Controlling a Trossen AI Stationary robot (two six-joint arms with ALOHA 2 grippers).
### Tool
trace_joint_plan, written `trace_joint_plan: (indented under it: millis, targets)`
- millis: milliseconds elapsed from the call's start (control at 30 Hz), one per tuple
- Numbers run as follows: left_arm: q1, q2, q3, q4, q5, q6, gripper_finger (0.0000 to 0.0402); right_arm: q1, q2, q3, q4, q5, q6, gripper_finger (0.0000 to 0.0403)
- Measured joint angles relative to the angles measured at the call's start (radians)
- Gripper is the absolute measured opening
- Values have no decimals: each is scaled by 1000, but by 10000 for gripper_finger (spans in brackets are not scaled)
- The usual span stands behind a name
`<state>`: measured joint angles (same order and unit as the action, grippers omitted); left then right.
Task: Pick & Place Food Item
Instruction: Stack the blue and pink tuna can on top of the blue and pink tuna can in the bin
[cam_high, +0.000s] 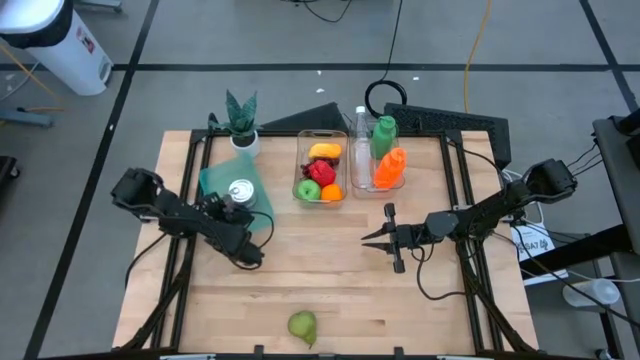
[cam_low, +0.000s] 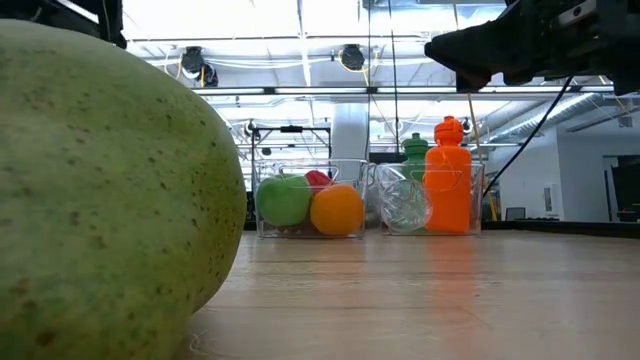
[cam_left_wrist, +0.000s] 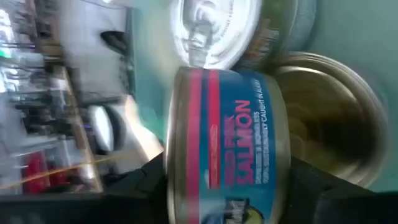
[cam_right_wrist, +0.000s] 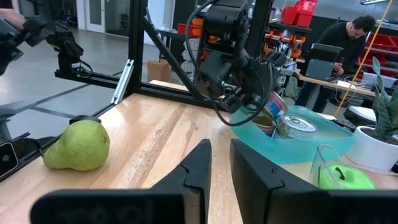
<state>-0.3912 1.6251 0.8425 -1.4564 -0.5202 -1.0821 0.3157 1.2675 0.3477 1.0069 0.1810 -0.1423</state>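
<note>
**Salmon can gripped above teal tray**

The left hand (cam_left_wrist: 227, 186) clasps a round blue-and-red tin can (cam_left_wrist: 227, 146) whose label reads "PINK SALMON", held just over the translucent teal plastic tray (cam_high: 215, 180) where a silver-lidded can (cam_high: 241, 191) sits. The right hand (cam_high: 385, 240), fingers nearly closed on nothing, hangs mid-counter. A green pear (cam_high: 302, 325) lies near the front edge of the pale wooden counter (cam_high: 330, 280); a grey workshop floor surrounds it.

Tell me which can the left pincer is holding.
The blue-labelled salmon can, clamped between the left pincer fingers; the other cans sit loose in the teal tray.
</note>
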Motion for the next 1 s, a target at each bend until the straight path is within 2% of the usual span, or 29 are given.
trace_joint_plan:
  millis: [200, 300, 400, 667, 1000]
  targets:
    - [-2, -1, 22, 73, 31, 54, 325, 0, 0, 0, -2, 0, 0, 47]
    - [-12, -1, 51, 79, 31, 84, 368, 0, 0, 0, -2, 0, 0, 47]
    - [-17, 0, 84, 78, 34, 113, 392, 0, 0, 0, -2, 0, 0, 47]
    - [-31, -22, 160, 60, 50, 178, 374, 0, 0, 0, -3, 0, 0, 47]
    - [-86, -177, 163, 134, 5, 207, 330, 0, 0, 0, -9, 0, 0, 47]
